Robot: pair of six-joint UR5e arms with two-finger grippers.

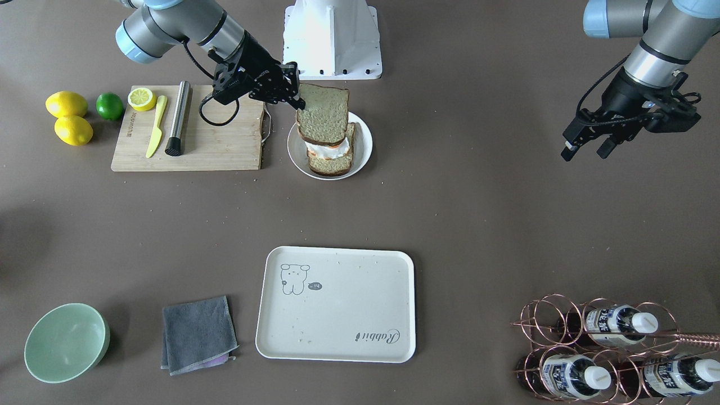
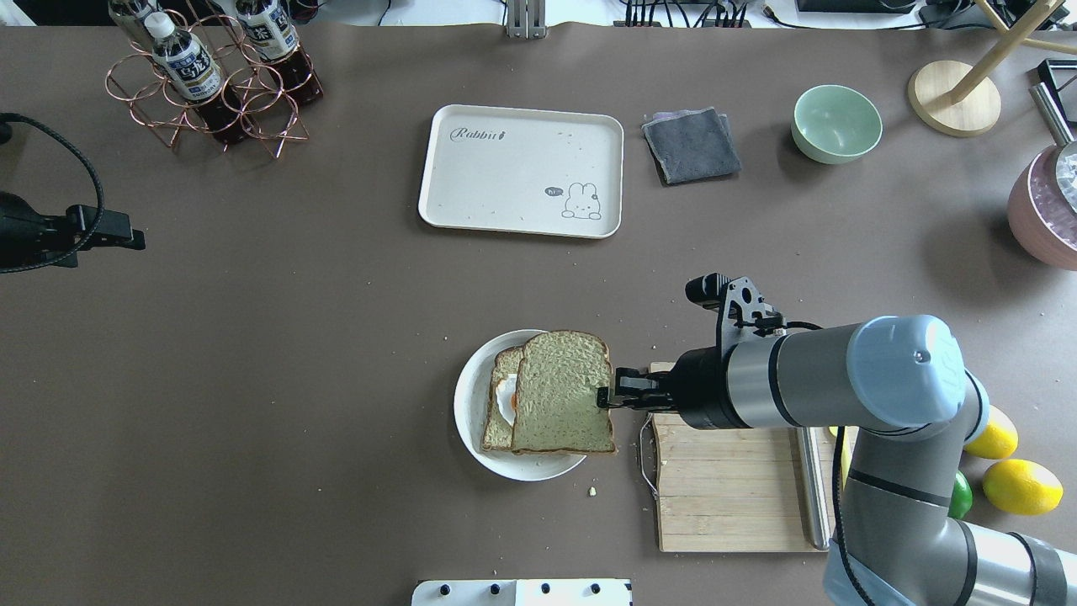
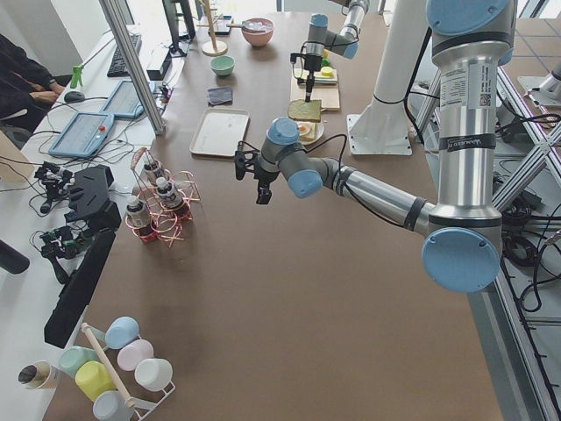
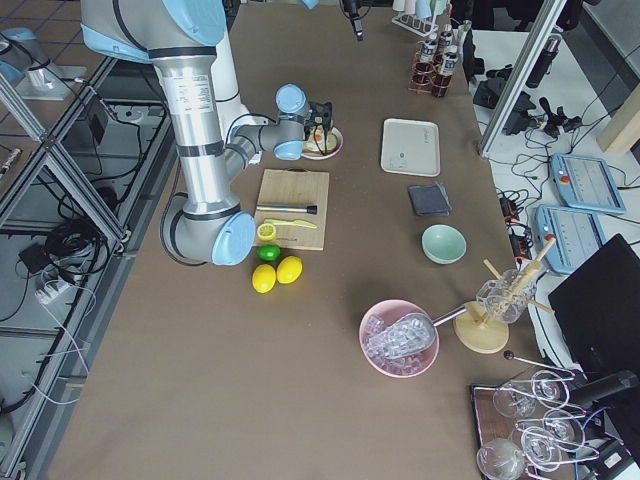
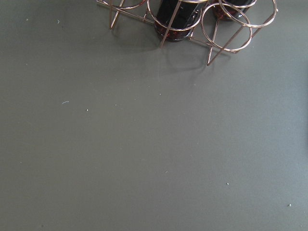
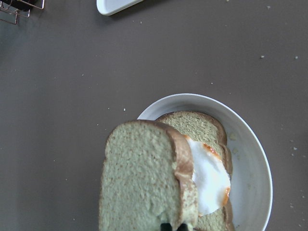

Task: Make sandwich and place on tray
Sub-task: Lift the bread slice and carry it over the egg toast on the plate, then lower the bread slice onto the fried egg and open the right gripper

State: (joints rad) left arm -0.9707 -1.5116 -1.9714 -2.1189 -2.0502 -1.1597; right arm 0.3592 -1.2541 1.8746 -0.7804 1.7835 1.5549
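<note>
right gripper (image 2: pixel 607 396): pinched narrow on one edge of the top bread slice (image 2: pixel 559 391), just off the end of the wooden cutting board (image 2: pixel 724 488).
top bread slice: held over the round white plate (image 2: pixel 461 408), covering most of it.
plate: carries the lower bread slice (image 2: pixel 503 366) with the fried egg (image 2: pixel 506 402) on top.
left gripper (image 1: pixel 586 152): fingers apart, holding nothing, over bare table near the copper bottle rack (image 2: pixel 210 93).
tray (image 2: pixel 522 168): far side, well apart from the plate, holding only crumbs.

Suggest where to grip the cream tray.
Take the tray by its raised rim, midway along the long edge nearest the robot, coming down from above to straddle the rim. It lies flat on the table, so likely only the rim gives purchase.
</note>
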